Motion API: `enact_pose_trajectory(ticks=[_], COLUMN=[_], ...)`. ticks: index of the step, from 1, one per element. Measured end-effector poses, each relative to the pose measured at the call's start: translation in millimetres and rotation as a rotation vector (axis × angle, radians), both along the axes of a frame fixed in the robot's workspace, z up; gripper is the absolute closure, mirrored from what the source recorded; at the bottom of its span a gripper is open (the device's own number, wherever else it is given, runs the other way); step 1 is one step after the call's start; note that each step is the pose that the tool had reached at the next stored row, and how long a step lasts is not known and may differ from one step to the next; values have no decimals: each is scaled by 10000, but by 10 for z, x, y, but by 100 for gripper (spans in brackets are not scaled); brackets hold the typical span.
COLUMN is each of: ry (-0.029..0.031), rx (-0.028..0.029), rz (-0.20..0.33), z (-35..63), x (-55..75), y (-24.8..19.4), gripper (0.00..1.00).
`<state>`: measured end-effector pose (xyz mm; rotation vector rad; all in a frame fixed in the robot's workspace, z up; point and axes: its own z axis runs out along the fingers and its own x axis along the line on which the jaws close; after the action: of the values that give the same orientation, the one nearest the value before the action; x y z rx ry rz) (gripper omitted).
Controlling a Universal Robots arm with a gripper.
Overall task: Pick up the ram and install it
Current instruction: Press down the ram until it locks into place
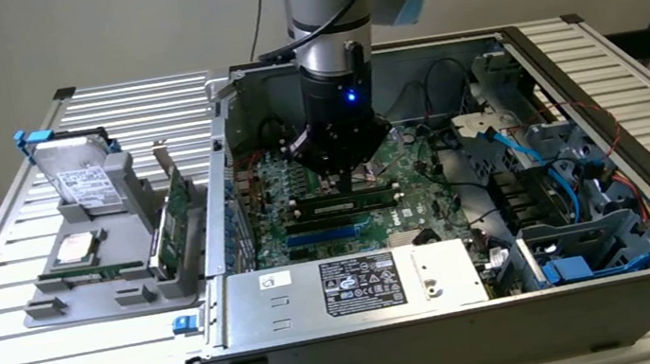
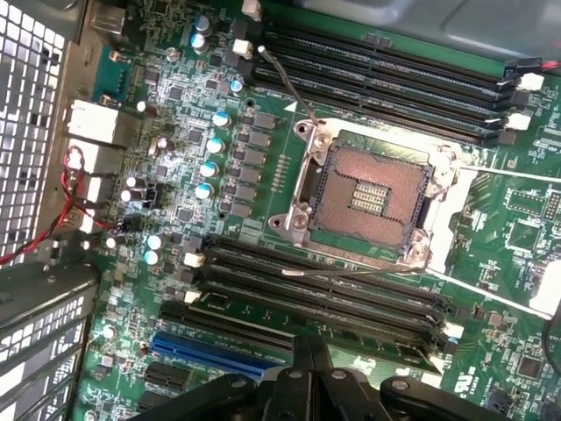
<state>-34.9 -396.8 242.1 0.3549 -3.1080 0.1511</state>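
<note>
The black claw (image 1: 343,172) on the grey arm hangs low inside the open metal computer case (image 1: 471,309), just above the long green ram stick (image 1: 345,205) lying along a black motherboard slot; its fingers are shut, gripping nothing; the stick sits at the claw's six o'clock in the exterior view. Judging from this, a tilted stick or uneven downward push could jam it or stress the green motherboard (image 2: 491,228); farther off, the bare silver processor socket (image 2: 372,195) lies exposed to any slip.
</note>
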Motion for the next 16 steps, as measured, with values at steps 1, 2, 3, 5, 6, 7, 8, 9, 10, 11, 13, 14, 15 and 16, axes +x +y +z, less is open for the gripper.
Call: enact_pose_trajectory(ticks=[1, 2, 3, 5, 6, 7, 8, 9, 10, 11, 13, 14, 15, 16], ry=[-17, -34, -54, -109, -138, -168, -197, -221, -240, -251, -273, -281, -289, -290], rx=[0, 0, 0, 0, 0, 1, 1, 0, -2, -3, -9, -15, -30, -40], rz=[-90, -182, -273, -436, -515, -595, -678, -753, -835, -912, -1076, -1146, -1205, -1220], z=[0, 0, 0, 0, 0, 0, 0, 0, 0, 0, 1, 1, 0, 0], x=[0, 0, 0, 0, 0, 0, 0, 0, 1, 1, 0, 0, 0, 0], y=[0, 0, 0, 0, 0, 0, 0, 0, 0, 0, 0, -1, 0, 0], gripper=[89, 89, 89, 89, 89, 89, 89, 89, 89, 89, 89, 89, 89, 89])
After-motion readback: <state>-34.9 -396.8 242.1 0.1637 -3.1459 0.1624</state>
